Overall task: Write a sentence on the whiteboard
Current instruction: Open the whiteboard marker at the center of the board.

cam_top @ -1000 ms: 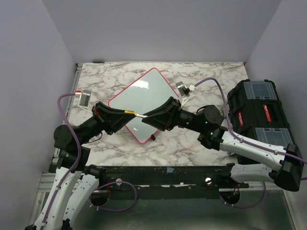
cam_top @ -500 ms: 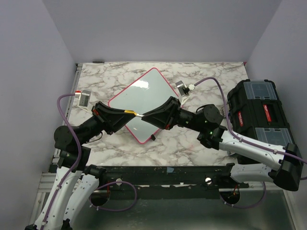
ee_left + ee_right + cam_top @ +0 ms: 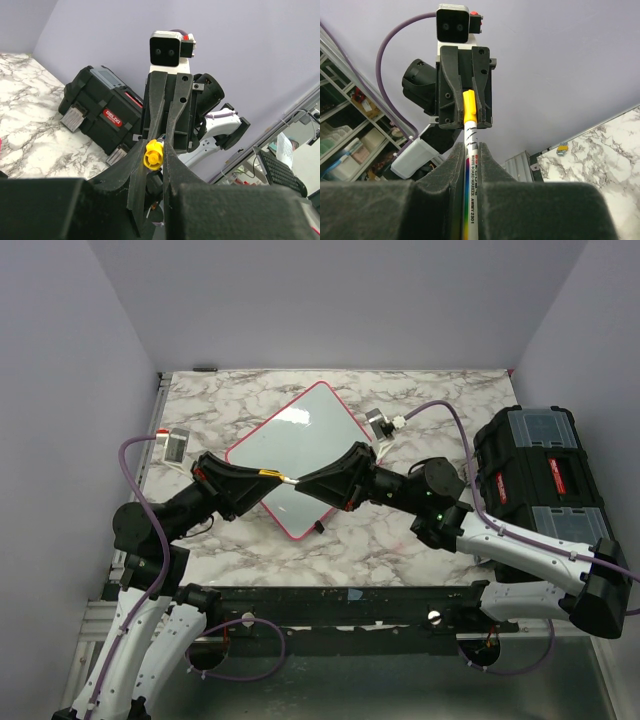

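Note:
The whiteboard [image 3: 305, 435] lies turned like a diamond on the marble table, white with a red-pink rim. I can make out no lettering of the sentence on its glossy face. Both grippers meet well above the table, tip to tip. My left gripper [image 3: 268, 476] is shut on the yellow cap [image 3: 153, 154] of a whiteboard marker [image 3: 284, 478]. My right gripper [image 3: 304, 480] is shut on the marker's white barrel [image 3: 471, 167]. In the right wrist view the cap [image 3: 469, 111] sits between the left gripper's fingers [image 3: 451, 90], still joined to the barrel.
A black toolbox [image 3: 540, 475] stands at the table's right edge and shows in the left wrist view [image 3: 100, 112]. A small grey block [image 3: 175, 445] lies at the left edge. The small grey piece [image 3: 380, 424] with a cable seen by the board's right corner is my right wrist camera.

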Controlling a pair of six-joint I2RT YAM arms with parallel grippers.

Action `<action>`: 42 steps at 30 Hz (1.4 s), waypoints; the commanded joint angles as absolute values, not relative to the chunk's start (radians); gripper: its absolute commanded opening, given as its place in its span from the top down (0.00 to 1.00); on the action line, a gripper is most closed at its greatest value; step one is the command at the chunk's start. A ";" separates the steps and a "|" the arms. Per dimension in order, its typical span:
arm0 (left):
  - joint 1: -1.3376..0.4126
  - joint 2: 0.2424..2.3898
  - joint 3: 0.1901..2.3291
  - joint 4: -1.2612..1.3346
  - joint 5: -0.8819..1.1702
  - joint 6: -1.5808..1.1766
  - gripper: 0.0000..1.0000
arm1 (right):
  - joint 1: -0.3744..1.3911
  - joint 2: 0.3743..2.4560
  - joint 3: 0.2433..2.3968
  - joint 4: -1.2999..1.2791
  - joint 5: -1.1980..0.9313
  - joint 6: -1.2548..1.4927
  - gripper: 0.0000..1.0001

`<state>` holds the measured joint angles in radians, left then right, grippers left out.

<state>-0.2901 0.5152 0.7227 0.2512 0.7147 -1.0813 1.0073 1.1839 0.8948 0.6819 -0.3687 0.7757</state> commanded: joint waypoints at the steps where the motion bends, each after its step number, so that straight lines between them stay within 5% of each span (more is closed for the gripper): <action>1: -0.289 0.513 0.726 0.183 0.692 -1.022 1.00 | 1.015 1.158 0.882 0.733 -0.398 0.754 0.99; 34: -0.115 0.508 0.730 0.123 0.705 -1.048 1.00 | 1.016 1.048 0.737 0.719 -0.370 0.725 0.99; 42: -0.097 0.460 0.767 -0.189 0.489 -0.927 1.00 | 1.015 1.009 0.733 0.594 -0.281 0.675 0.99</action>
<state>-0.1051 0.4976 0.7383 0.0364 0.6716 -1.0237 1.0115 1.0477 0.7429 0.6777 -0.3420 0.7219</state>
